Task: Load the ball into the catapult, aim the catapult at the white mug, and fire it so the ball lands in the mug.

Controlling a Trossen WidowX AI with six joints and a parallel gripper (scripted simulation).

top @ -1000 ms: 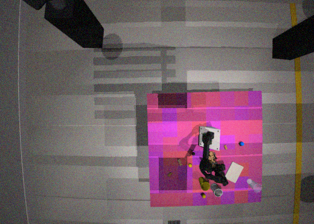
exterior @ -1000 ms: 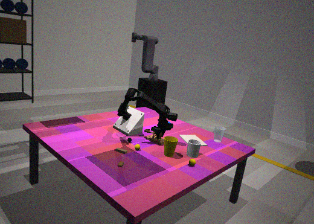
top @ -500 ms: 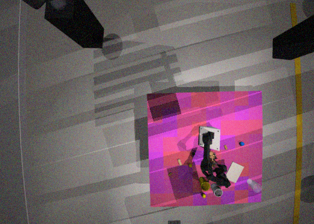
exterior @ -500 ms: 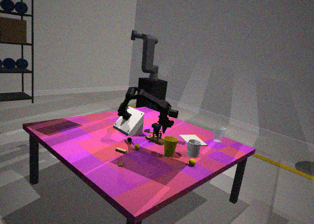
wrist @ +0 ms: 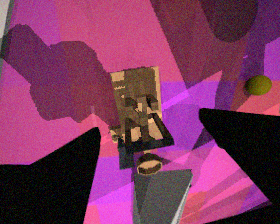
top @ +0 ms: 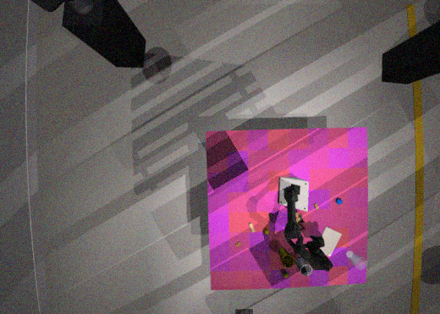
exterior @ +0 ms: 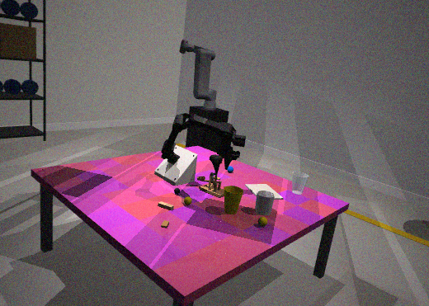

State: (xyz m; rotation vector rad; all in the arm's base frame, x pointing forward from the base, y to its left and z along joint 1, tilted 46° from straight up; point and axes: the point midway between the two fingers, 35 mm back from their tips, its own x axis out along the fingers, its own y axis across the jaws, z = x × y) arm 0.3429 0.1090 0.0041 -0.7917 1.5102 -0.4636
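Observation:
The wooden catapult (top: 299,217) (exterior: 212,190) (wrist: 136,82) stands on the table. Its round arm cup (wrist: 149,164) shows no ball. My gripper (exterior: 222,167) (wrist: 150,122) is open and empty, above the catapult with its fingertips apart at either side in the wrist view. The white mug (top: 305,270) (exterior: 264,204) stands upright right of the yellow-green cup. One yellow ball (top: 266,231) (exterior: 187,200) (wrist: 258,85) lies beside the catapult. Another yellow ball (top: 285,273) (exterior: 262,222) lies near the mug. A blue ball (top: 338,201) (exterior: 230,169) and a dark ball (exterior: 177,191) also lie there.
A yellow-green cup (top: 288,261) (exterior: 233,199) stands between catapult and mug. A clear glass (top: 357,261) (exterior: 299,182), a flat white panel (top: 331,241) (exterior: 264,190), a sloped white block (top: 301,204) (exterior: 186,170) and small tan blocks (top: 251,227) (exterior: 166,205) are around.

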